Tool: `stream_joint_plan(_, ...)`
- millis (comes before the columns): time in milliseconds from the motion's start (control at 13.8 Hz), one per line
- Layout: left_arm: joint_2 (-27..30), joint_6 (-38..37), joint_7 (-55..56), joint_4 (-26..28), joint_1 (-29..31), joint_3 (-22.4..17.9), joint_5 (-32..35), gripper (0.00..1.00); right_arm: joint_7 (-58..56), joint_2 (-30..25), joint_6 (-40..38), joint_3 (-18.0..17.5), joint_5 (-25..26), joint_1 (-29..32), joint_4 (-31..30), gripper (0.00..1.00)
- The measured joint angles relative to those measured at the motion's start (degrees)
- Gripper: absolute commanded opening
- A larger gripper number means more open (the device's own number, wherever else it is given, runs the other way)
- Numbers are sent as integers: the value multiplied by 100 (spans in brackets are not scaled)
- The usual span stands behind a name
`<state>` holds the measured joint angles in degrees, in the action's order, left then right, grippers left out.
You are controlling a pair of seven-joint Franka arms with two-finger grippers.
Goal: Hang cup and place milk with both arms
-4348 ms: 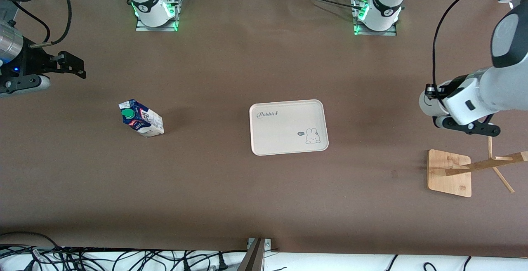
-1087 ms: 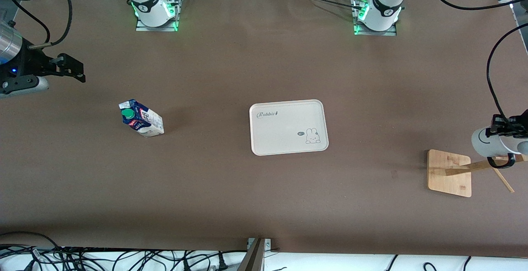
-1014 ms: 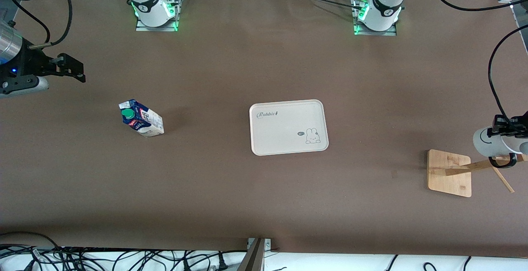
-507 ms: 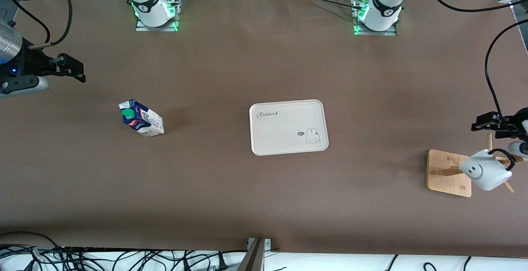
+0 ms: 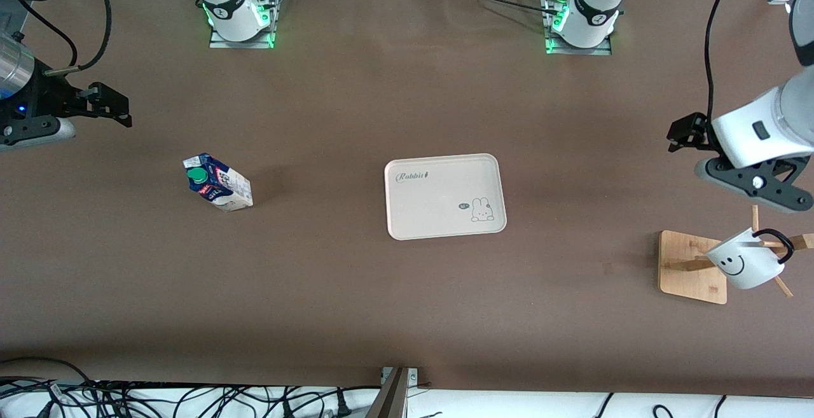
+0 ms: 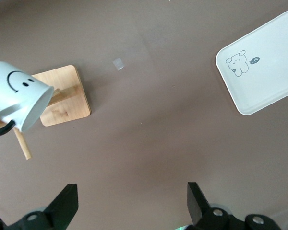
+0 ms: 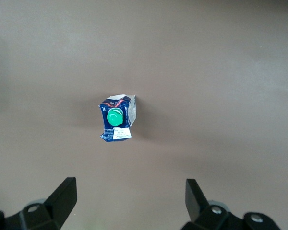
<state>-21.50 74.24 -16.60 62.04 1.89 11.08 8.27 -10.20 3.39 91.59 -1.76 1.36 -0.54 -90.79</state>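
The white cup (image 5: 745, 262) with its smiley face hangs by its black handle on a peg of the wooden rack (image 5: 692, 266), at the left arm's end of the table. It also shows in the left wrist view (image 6: 19, 98). My left gripper (image 5: 683, 133) is open and empty, up over the bare table beside the rack (image 6: 67, 96); its midpoint shows in the left wrist view (image 6: 132, 201). The milk (image 5: 218, 189) stands upright toward the right arm's end, green cap up (image 7: 116, 124). My right gripper (image 5: 124, 109) waits open and empty, high above the table near the milk (image 7: 130, 199).
A cream tray (image 5: 439, 205) with a rabbit drawing lies at the table's middle, empty; its corner shows in the left wrist view (image 6: 269, 72). The arm bases stand along the table edge farthest from the front camera. Cables run along the nearest edge.
My left gripper let go of the cup on the rack peg, and the cup swung down to hang there. The gripper then rose and drew away from the rack. The right arm has not moved.
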Motion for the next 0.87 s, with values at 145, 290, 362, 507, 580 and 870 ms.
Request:
stream_joint_plan(145, 10, -20, 15, 16, 19, -22, 5, 100, 0, 0, 0, 0, 0, 1, 0, 100)
stream_joint_plan(290, -45, -12, 135, 80, -20, -21, 5, 100, 0, 0, 0, 0, 0, 1, 0, 100)
stream_joint_plan(362, -66, -11, 260, 101, -41, -21, 4, 100, 0, 0, 0, 0, 0, 1, 0, 100)
stream_joint_plan(507, 23, 173, 519, 324, -95, -21, -28, 100, 0, 0, 0, 0, 0, 3, 0, 100)
stream_joint_plan(580, 202, 543, 654, 641, -114, -29, -108, 100, 0, 0, 0, 0, 0, 5, 0, 100)
stream_joint_plan(870, 1646, 2115, 1350, 2762, -221, -305, -250, 100, 0, 0, 0, 0, 0, 9, 0, 100)
